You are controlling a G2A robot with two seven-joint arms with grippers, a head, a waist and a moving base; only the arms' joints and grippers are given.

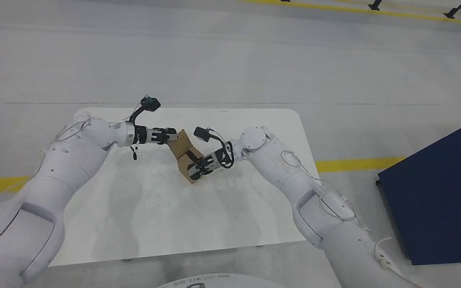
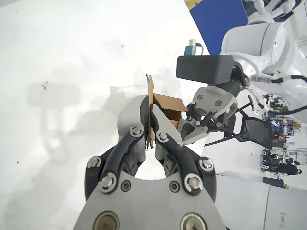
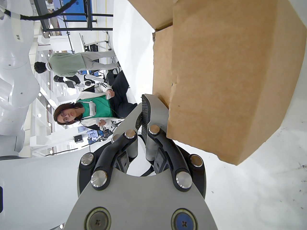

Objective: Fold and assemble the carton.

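Carton (image 1: 184, 153) flap pinched in left tool (image 2: 150, 112); right tool (image 3: 144, 111) (clenched on itself) rests against its side.

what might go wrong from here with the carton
1. The left gripper pinches only a thin edge of the carton; pulling may tear or crease it.
2. The right gripper sits beside the carton wall, not clamping it, so the carton may pivot.
3. Both grippers are close together and may collide.

The left gripper (image 1: 172, 135) and right gripper (image 1: 197, 170) flank carton (image 1: 185, 152).
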